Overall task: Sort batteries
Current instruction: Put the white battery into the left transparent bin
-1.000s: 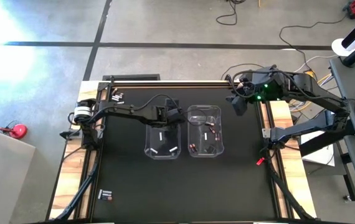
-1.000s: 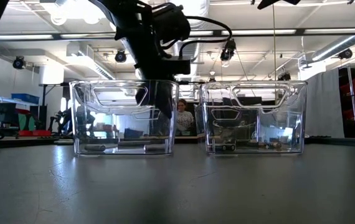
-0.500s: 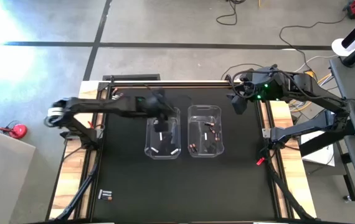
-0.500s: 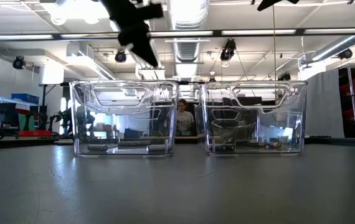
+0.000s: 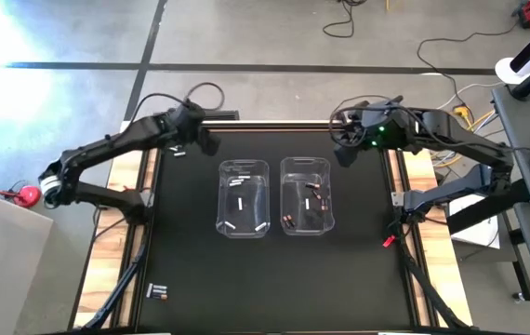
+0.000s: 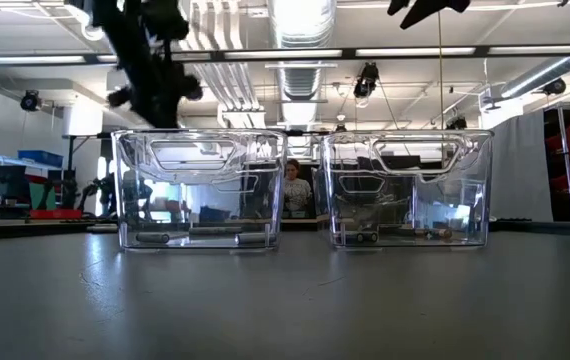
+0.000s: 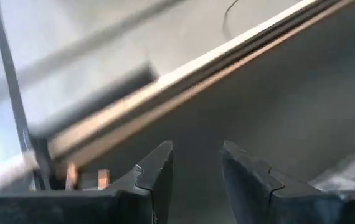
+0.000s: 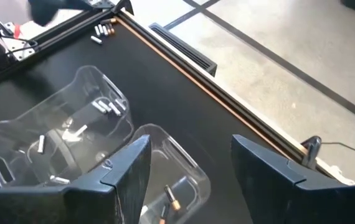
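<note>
Two clear bins stand side by side mid-table. The left bin [image 5: 244, 198] holds several white batteries [image 5: 239, 198]; the right bin [image 5: 306, 195] holds dark batteries with copper ends [image 5: 310, 199]. More batteries lie loose on the mat at the far left corner [image 5: 174, 147] and by the near left edge [image 5: 157, 292]. My left gripper [image 5: 207, 141] hangs open above the mat beside the far-left batteries, with nothing between its fingers [image 7: 196, 168]. My right gripper [image 5: 346, 151] hovers high and open near the far right edge, looking down at both bins [image 8: 190, 168].
A metal rail [image 5: 274, 124] runs along the mat's far edge, and wooden borders [image 5: 133, 214] flank both sides. Bare black mat [image 5: 274, 279] lies in front of the bins. In the low view a person [image 6: 291, 190] sits in the room behind the bins.
My left gripper has risen out of the left bin and swung toward the table's far left corner, rolling its wrist as it went. A white battery now shows in the far part of that bin, where the gripper was. My right gripper has shifted slightly toward the table's left.
</note>
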Controlling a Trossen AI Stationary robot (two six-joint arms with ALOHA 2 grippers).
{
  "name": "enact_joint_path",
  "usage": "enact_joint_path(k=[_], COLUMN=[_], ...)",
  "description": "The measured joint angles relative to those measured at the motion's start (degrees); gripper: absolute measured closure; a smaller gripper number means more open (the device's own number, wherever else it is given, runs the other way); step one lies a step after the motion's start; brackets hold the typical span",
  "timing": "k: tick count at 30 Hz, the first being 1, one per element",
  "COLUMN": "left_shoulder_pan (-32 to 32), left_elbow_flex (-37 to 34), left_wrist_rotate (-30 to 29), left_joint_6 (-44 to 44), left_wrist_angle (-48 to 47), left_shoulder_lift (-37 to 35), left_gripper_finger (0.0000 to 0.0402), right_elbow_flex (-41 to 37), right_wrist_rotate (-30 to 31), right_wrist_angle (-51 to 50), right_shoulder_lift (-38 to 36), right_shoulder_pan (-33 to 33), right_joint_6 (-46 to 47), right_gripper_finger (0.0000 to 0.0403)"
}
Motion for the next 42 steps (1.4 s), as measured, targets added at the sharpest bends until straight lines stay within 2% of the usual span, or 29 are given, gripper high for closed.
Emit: enact_joint_path(k=[5, 9, 14, 22, 29, 34, 42], left_shoulder_pan=[6.86, 8.67, 11.05, 12.17, 15.71, 18.92, 19.73], left_elbow_flex=[-6.28, -8.65, -9.30, -9.33, -2.75, 1.08, 2.81], left_wrist_rotate=[1.00, -1.29, -2.30, 2.69, 3.84, 3.81, 3.84], left_joint_6=[-5.68, -10.12, -21.33, -3.74, 9.85, 12.30, 17.54], left_wrist_angle=[-0.12, 0.23, 0.24, -0.24, -7.96, -14.68, -15.22], left_shoulder_lift=[3.67, 7.94, 13.67, 19.60, 22.64, 27.07, 32.49], left_gripper_finger=[0.0286, 0.0286, 0.0286, 0.0286, 0.0286, 0.0286, 0.0286], right_elbow_flex=[0.00, 0.00, 0.00, 0.00, 0.00, 0.00, 0.00], right_wrist_rotate=[-0.02, -0.07, -0.27, -0.46, -0.48, -0.48, -0.49], right_wrist_angle=[2.38, 2.49, 2.45, 2.46, 2.42, 2.42, 2.38], right_shoulder_lift=[2.03, 3.48, 4.70, 4.84, 4.84, 4.84, 4.84], right_shoulder_pan=[0.02, 0.02, 0.28, 0.66, 0.66, 0.66, 0.66], right_joint_6=[0.03, 0.50, 4.74, 4.69, 6.05, 7.13, 7.13], right_gripper_finger=[0.0196, 0.0197, 0.0199, 0.0200, 0.0202, 0.0204, 0.0216])
